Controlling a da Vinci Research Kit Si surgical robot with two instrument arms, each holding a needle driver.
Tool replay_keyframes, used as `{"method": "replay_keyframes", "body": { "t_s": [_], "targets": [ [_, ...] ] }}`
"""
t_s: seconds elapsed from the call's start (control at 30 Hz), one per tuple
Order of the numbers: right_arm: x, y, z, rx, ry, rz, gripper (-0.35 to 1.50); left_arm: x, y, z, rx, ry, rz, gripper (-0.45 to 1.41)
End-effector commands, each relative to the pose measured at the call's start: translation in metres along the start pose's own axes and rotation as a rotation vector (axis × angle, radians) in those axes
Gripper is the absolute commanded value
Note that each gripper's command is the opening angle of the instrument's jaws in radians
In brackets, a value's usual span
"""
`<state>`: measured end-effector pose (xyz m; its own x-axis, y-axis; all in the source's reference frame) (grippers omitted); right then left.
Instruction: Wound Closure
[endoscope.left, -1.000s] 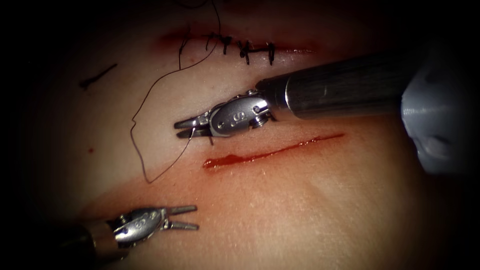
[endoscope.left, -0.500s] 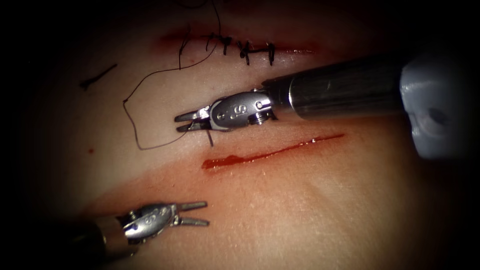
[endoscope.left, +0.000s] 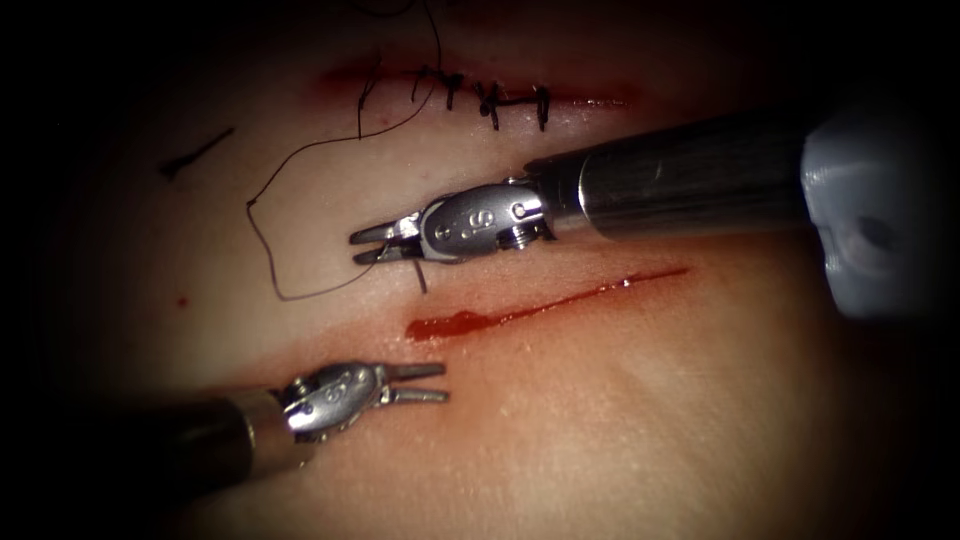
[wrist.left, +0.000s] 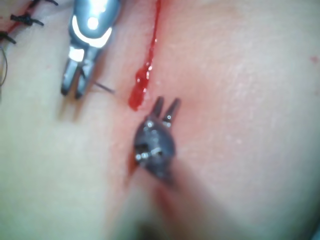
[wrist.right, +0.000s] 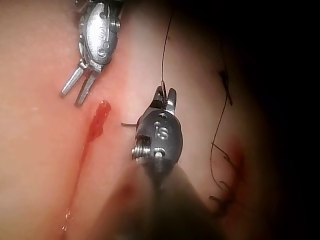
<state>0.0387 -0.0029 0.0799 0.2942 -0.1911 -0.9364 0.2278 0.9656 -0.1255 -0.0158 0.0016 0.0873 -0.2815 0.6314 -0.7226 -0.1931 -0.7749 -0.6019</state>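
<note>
An open cut (endoscope.left: 560, 300) with red fluid (endoscope.left: 450, 322) at its left end runs across the tissue (endoscope.left: 620, 420). Just above that left end, my right tool (endoscope.left: 358, 247) is shut on the needle (endoscope.left: 420, 277). A short dark piece of the needle sticks out below the jaws toward the cut, clear of the tissue. Black thread (endoscope.left: 262, 240) loops left from the jaws and up to the stitched cut (endoscope.left: 490, 100). My left tool (endoscope.left: 443, 383) is open and holds nothing, below and left of the cut's left end. The left wrist view has the left tool (wrist.left: 166, 104) beside the red fluid (wrist.left: 137, 90).
A stitched cut with several dark stitches lies at the far side of the tissue. A loose cut end of thread (endoscope.left: 195, 152) rests on the tissue at the left. The right arm's thick shaft (endoscope.left: 680, 185) crosses above the open cut's right half.
My left tool has moved up and to the right, toward the left end of the open cut, jaws still open. The thread loop drew up shorter a second ago; the right tool then stayed put.
</note>
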Motion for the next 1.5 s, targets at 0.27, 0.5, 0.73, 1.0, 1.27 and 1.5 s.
{"method": "replay_keyframes", "body": {
  "t_s": [0.27,0.5,0.73,1.0,1.27,1.5],
  "targets": [
    [-0.0002,-0.0001,0.0007,-0.002,-0.005,0.013,-0.35,-0.0036,-0.0006,0.0018,0.016,-0.034,-0.024,0.14],
    [-0.0003,0.0,0.0007,-0.002,-0.01,0.121,-0.35,-0.0047,-0.0001,0.0021,0.0,-0.045,-0.033,0.14],
    [-0.001,-0.0014,0.0015,0.042,-0.06,0.204,-0.35,-0.0044,0.0002,0.0016,-0.004,-0.045,-0.036,0.16],
    [-0.0018,-0.0024,0.0017,0.123,-0.091,0.132,-0.35,-0.0041,0.0004,0.001,-0.011,-0.045,-0.038,0.16],
    [-0.0016,-0.0027,0.002,0.184,-0.055,0.261,-0.35,-0.0041,0.0004,0.0009,-0.008,-0.045,-0.038,0.16],
    [-0.003,-0.0041,0.0027,0.244,-0.073,0.493,-0.35,-0.0042,0.0005,0.0006,-0.008,-0.045,-0.037,0.16]
  ]
}}
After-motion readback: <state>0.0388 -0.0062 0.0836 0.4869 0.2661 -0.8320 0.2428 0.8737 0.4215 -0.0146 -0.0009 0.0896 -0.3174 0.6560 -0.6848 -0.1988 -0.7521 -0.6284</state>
